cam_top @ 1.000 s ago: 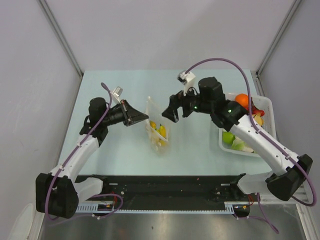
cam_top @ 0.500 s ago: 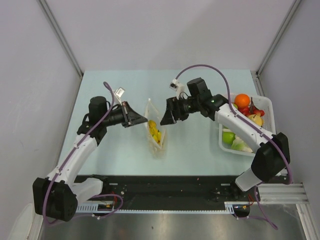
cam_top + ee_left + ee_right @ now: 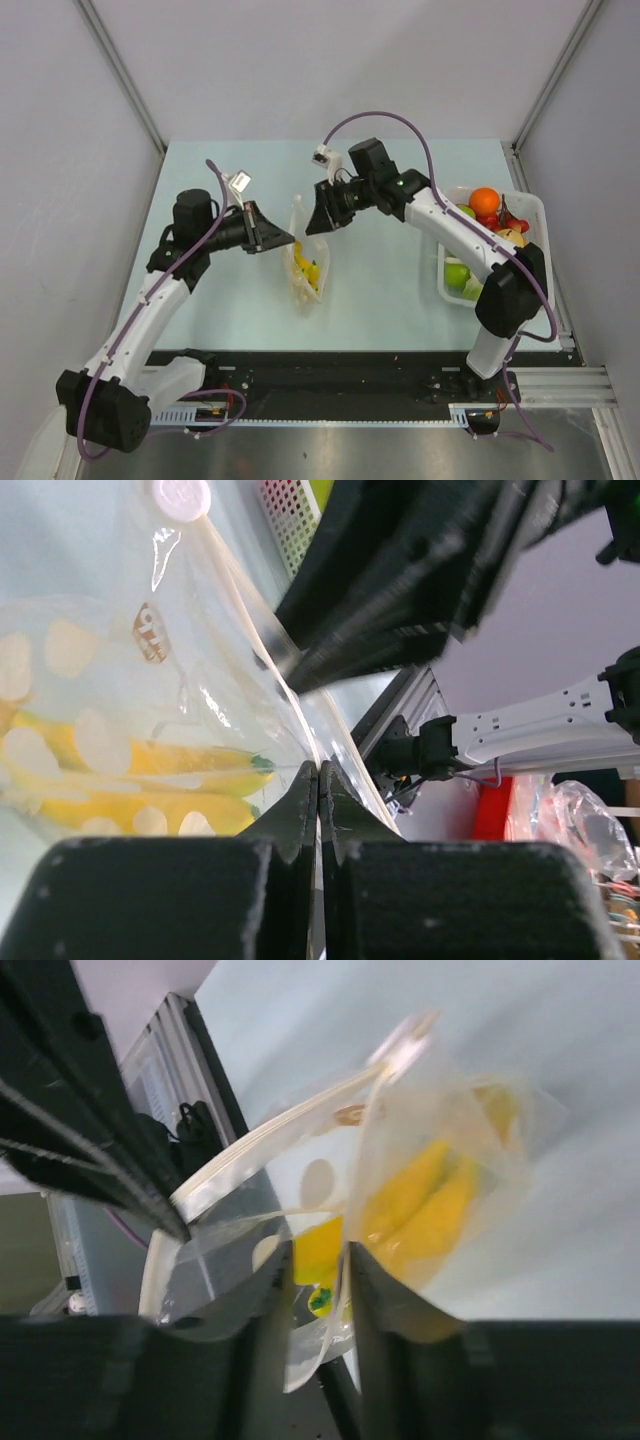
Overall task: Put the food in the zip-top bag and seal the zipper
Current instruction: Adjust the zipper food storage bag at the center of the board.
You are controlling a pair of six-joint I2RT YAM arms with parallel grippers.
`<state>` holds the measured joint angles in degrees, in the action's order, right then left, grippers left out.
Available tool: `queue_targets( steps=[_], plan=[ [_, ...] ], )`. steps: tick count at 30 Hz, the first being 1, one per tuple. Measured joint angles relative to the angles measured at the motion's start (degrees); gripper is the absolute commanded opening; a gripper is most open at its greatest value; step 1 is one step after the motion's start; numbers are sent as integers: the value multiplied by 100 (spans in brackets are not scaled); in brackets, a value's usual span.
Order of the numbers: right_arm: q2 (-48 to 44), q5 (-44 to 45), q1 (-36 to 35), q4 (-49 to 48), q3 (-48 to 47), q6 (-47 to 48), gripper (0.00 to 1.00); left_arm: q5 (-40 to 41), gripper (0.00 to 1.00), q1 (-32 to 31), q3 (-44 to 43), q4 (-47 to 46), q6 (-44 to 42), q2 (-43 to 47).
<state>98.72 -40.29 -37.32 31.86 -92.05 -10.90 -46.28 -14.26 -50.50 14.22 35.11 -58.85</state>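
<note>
We find the left hand [image 3: 318,770] closed on the zip-top bag [image 3: 303,288], midway between the surface's [image 3: 390,290] left and right edges. The right hand [image 3: 310,1260] stands part-open astride the bag's mouth. Bananas [image 3: 150,785] lie inside.

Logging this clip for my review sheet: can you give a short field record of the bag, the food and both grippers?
bag: small clear dotted plastic zip-top bag, between the two grippers
inside bag: yellow toy bananas
left gripper: shut on the bag's edge
right gripper: jaws slightly apart around the bag's mouth edge
basket: white slotted plastic basket, holding an orange, a green apple and other food
</note>
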Motion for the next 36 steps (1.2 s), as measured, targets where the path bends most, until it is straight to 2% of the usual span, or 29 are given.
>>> queue_targets(
  steps=[1,8,13,18,20,21,22,25,28,31,36],
  plan=[
    [129,28,0,101,-201,109,0,22,0,0,-24,39,-31,59],
    [450,181,31,754,-1016,673,0,127,0,-4,-330,407,-256,313],
    [531,553,120,1158,-1335,1532,0,549,0,-28,-476,782,-540,551],
    [1158,931,166,1412,-1582,2400,2,970,0,-57,-739,1246,-970,-31],
    [1545,955,186,1543,-1834,2581,10,1036,0,-83,-737,1346,-990,-323],
    [1720,968,199,1639,-1952,2651,18,1062,0,-111,-737,1349,-999,-415],
    [1786,962,243,1698,-2006,2669,42,1073,0,-151,-737,1342,-1012,-461],
    [1784,826,442,1880,-2118,2699,73,1075,0,-258,-737,1263,-1012,-468],
    [1561,564,876,1921,-2144,2682,86,1054,0,-317,-737,1110,-957,-516],
    [1141,343,1567,2072,-2144,2702,95,1038,0,-372,-737,962,-859,-645],
    [240,269,2907,2500,-2085,2983,100,1016,0,-485,-739,791,-787,-846]
  ],
)
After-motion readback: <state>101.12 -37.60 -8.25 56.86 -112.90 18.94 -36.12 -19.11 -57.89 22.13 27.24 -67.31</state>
